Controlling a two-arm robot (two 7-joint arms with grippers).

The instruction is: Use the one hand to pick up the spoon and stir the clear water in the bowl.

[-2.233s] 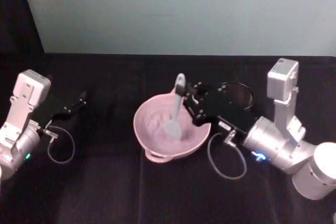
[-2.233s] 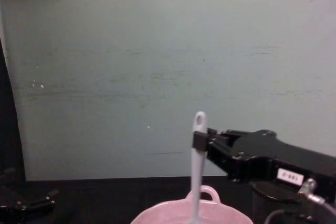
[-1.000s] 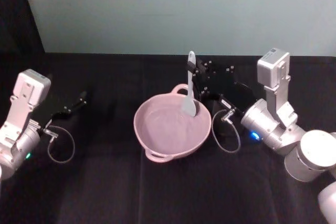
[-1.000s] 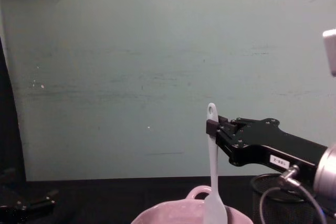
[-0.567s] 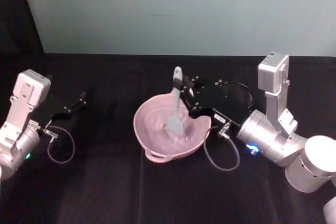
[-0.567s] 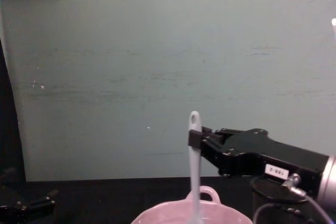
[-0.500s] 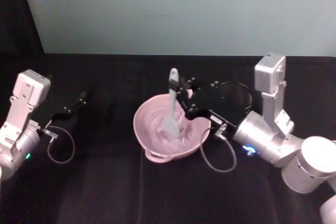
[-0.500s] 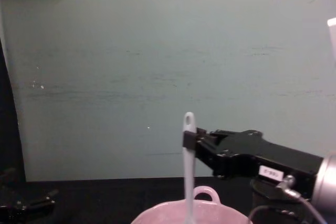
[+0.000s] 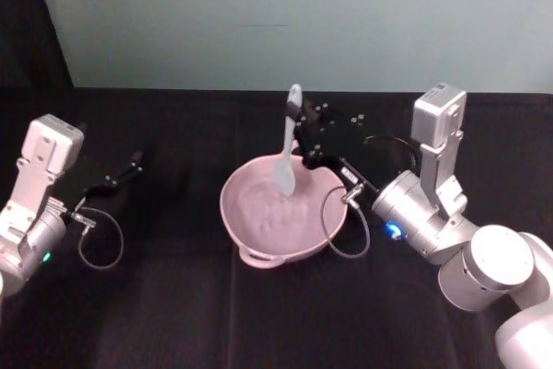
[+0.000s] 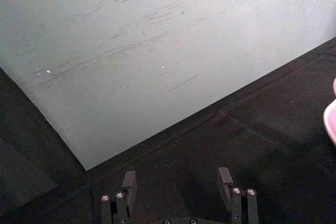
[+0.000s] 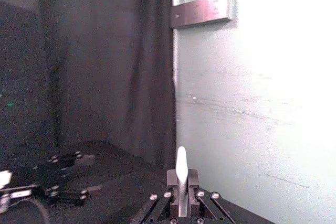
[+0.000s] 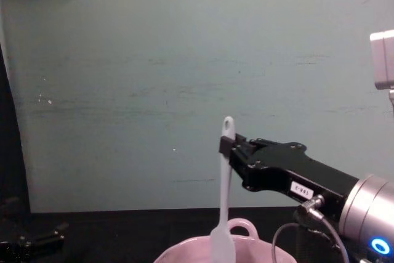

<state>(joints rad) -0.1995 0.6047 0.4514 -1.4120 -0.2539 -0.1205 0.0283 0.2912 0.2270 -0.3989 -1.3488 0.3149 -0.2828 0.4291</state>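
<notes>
Left pincer: parked on the far-left side of the black surface, well apart from the bowl; fingers spread, nothing between them.

Bowl: pink, round, at the middle of the surface, with one small loop handle on its near rim and another on its far rim; upright.

Water: lies inside the bowl; hardly to be made out, and its level cannot be told.

Spoon: white, long axis close to upright with a slight lean. The holed handle end is up and the flat scoop is down over the far-middle part of the bowl's inside. In the chest view the scoop sits at about rim height. Whether it touches the water cannot be told.

Right pincer: reaches in from the right, above the bowl's far-right rim; pressed onto the spoon's handle high up, just below the holed end.

Deciding relation: the water lies straight below the scoop, down and a little to the near left of the right pincer. Since the spoon hangs nearly plumb from a high grip, stirring likely calls for lowering it and sweeping the scoop round inside the rim. The right arm alone is in reach.
</notes>
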